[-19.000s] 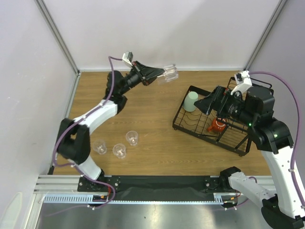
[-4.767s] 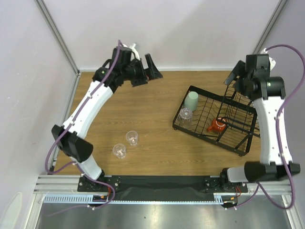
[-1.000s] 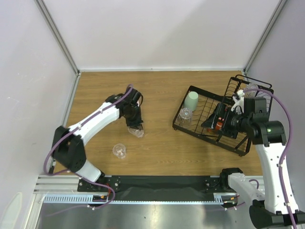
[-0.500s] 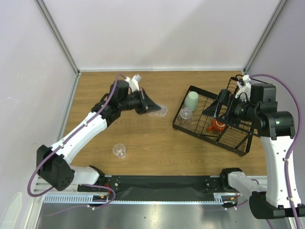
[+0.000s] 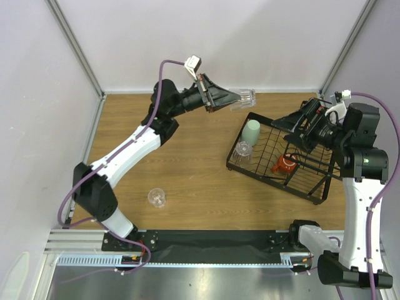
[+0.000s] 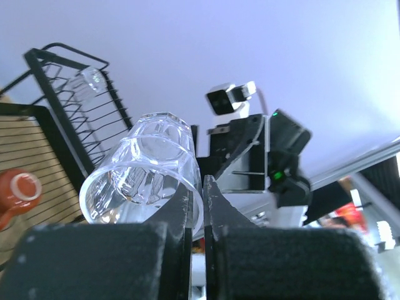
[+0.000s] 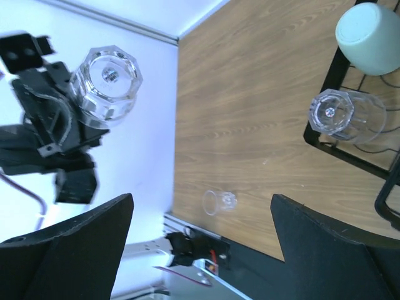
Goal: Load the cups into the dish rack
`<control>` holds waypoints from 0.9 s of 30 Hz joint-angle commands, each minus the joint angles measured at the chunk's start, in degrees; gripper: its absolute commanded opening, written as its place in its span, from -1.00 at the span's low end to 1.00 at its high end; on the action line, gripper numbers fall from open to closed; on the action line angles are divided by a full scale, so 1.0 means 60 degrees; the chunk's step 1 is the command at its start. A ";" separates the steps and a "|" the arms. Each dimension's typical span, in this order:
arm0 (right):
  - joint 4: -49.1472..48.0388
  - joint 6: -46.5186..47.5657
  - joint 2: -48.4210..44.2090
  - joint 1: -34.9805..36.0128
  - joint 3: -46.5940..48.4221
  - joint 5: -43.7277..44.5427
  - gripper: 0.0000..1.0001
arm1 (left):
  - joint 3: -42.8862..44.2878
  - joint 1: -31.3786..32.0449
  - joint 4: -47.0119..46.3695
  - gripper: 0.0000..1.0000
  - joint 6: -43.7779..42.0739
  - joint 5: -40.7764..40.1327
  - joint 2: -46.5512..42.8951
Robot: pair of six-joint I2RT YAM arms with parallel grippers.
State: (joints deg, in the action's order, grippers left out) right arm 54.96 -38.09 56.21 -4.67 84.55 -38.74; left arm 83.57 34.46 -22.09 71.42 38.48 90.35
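Observation:
My left gripper (image 5: pixel 232 99) is shut on the rim of a clear tumbler (image 5: pixel 244 98), which it holds sideways in the air just past the back left corner of the black wire dish rack (image 5: pixel 262 175). In the left wrist view the rim of this tumbler (image 6: pixel 144 169) is pinched between the fingers (image 6: pixel 187 206). A mint-green cup (image 5: pixel 251 132), another clear tumbler (image 5: pixel 242 150) and an orange-red mug (image 5: pixel 284 165) sit in the rack. A third clear tumbler (image 5: pixel 156 197) stands on the table. My right gripper (image 5: pixel 289 132) hovers open over the rack, holding nothing.
The rack's taller basket section (image 6: pixel 69 94) has a small clear thing (image 6: pixel 94 78) near its top. White walls and metal posts close in the wooden table (image 5: pixel 187 162) on three sides. The right wrist view shows the held tumbler (image 7: pixel 107 81) and the rack's corner (image 7: pixel 319 140).
The left arm took a tumbler off the table and has swung it up and to the right, toward the rack's back corner. The right arm drew back to the right, still open.

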 commanded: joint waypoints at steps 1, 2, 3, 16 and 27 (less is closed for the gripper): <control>-0.1246 -0.1078 0.0007 -0.0350 -0.0293 -0.0999 0.99 | 0.0046 0.0204 -0.2367 -0.99 0.1497 -0.0025 0.0367; -0.1453 -0.1195 -0.0007 -0.0379 -0.0308 -0.1057 0.99 | 0.0090 0.0277 -0.2470 -0.99 0.1660 -0.0084 0.0440; -0.1629 -0.1269 -0.0022 -0.0394 -0.0265 -0.1029 0.99 | 0.0221 0.0307 -0.2703 -1.00 0.1821 -0.0143 0.0513; -0.4540 -0.2894 -0.0271 -0.0423 -0.1507 -0.1467 0.99 | 0.0017 0.0644 -0.3481 -1.00 0.3183 -0.0378 0.0631; -0.6259 -0.3686 -0.0066 0.0219 -0.1846 -0.1161 0.99 | 0.0325 0.0937 -0.3907 -1.00 0.3756 -0.0041 0.1290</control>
State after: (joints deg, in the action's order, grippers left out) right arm 22.72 -58.46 55.66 -5.02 74.19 -45.63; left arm 83.37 39.33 -41.50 91.68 37.71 97.54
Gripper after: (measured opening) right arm 0.994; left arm 0.043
